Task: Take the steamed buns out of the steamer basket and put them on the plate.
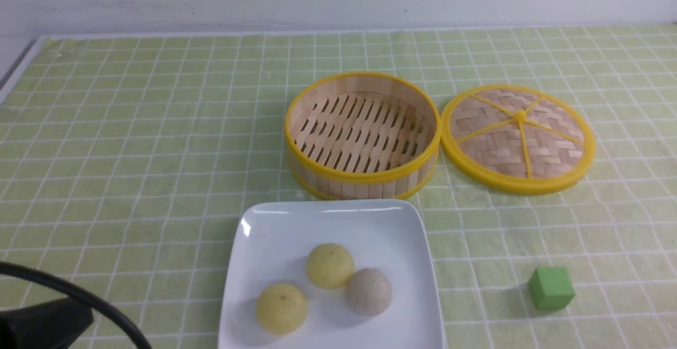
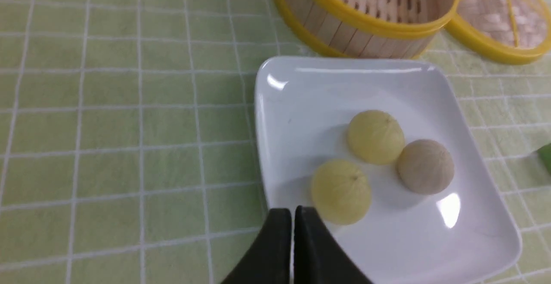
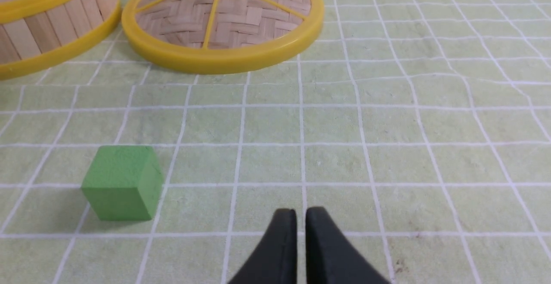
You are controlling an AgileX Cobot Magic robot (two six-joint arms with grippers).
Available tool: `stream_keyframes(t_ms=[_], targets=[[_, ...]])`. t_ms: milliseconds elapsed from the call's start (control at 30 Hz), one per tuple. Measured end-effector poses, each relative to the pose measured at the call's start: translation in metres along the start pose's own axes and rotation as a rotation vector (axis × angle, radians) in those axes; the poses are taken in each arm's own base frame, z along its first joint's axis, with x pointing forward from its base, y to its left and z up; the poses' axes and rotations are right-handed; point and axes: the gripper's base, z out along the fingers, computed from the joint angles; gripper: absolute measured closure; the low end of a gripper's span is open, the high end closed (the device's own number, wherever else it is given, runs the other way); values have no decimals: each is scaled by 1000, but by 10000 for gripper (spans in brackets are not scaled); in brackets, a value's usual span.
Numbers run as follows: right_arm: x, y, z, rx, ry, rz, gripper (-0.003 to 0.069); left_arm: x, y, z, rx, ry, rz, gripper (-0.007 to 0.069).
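I see three buns on the plate [image 1: 275, 232], which sits at six o'clock from the basket [image 1: 363, 177], nearly touching its near wall. One yellow bun [image 1: 330, 265] lies near the plate's middle. The grey bun [image 1: 368, 291] touches it at its four o'clock. A second yellow bun [image 1: 281, 308] sits at eight o'clock from the first, just apart from it. The basket holds nothing; I see only its slatted floor. The lid [image 1: 518, 138] lies flat at the basket's three o'clock, rim against rim. A green cube [image 1: 550, 287] rests on the checked cloth [image 1: 132, 153], at three o'clock from the plate and well apart from it.

On my left wrist camera, the left gripper [image 2: 293, 215] is clenched with its tips pressed together, grasping nothing, and hovers over bare cloth well left of the plate. On my right wrist camera, the right gripper [image 3: 301, 216] shows only a thin slit between its tips and holds nothing. It hangs over bare cloth, with the cube off to one side and the lid beyond.
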Motion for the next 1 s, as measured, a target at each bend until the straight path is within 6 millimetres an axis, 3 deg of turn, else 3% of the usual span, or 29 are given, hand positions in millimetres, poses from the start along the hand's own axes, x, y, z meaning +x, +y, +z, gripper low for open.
stream_keyframes(t_ms=[200,367,833,1000], targets=[[0,0,0,1,0,-3,596,-7,-14,7,187,-226,39,582],[0,0,0,1,0,-2,594,-9,-16,7,217,-271,56,575],[0,0,0,2,0,-2,587,5,-4,13,99,-199,125,564],[0,0,0,4,-1,-6,580,32,19,17,-59,-248,178,554]])
